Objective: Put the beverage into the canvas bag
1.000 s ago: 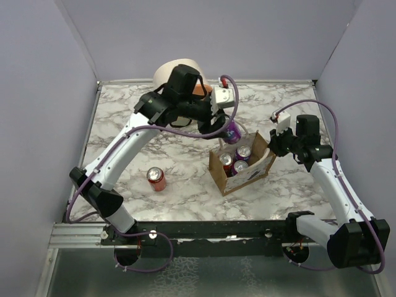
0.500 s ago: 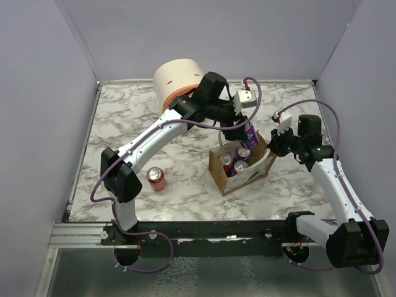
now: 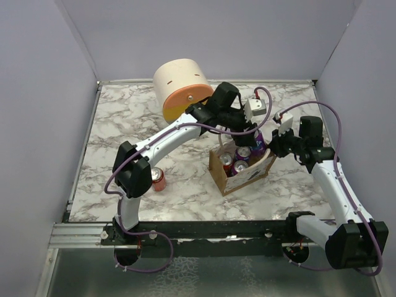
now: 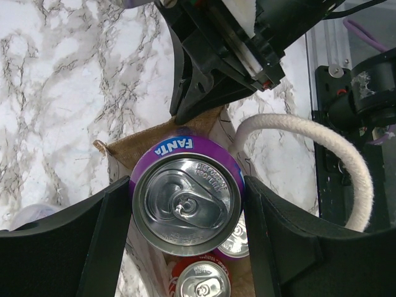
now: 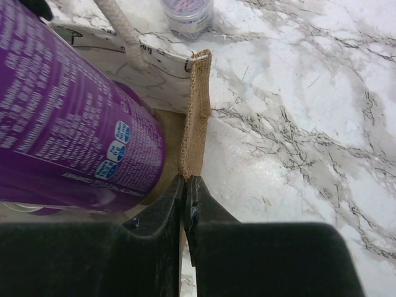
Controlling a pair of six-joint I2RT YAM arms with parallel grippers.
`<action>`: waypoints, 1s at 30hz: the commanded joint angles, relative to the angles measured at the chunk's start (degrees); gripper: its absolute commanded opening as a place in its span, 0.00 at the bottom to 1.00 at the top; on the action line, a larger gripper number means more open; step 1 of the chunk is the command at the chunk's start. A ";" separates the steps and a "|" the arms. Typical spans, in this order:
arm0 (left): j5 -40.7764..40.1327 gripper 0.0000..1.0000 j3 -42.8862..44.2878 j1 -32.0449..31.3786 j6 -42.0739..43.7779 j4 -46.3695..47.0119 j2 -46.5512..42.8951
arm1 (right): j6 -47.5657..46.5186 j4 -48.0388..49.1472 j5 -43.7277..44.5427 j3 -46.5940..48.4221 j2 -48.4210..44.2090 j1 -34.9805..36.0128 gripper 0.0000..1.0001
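Purple can (image 4: 185, 204) above three cans (image 3: 240, 166) in canvas bag (image 3: 247, 180).

Purple Fanta can (image 4: 185, 207) hangs upright over open canvas bag (image 3: 242, 180) (tan, rope-handled).

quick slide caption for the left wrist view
Left gripper holding a purple Fanta can above the canvas bag, over its open top.

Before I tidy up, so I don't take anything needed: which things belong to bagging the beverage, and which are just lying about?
In the job:
purple Fanta can, gripped by the left tool
canvas bag, its edge pinched by the right tool
cans already inside it

Lying about:
red can, loose
cream cylinder with orange face
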 commanded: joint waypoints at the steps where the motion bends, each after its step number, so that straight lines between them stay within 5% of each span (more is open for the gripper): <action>1: 1.08 0.00 -0.16 -0.45 -0.66 7.37 -0.06 | 0.70 2.27 -0.14 -0.83 -1.08 -0.81 0.04; 30: -0.90 0.00 4.55 -1.83 6.30 6.00 6.88 | 1.59 2.49 -3.38 -0.68 -0.20 -1.98 0.02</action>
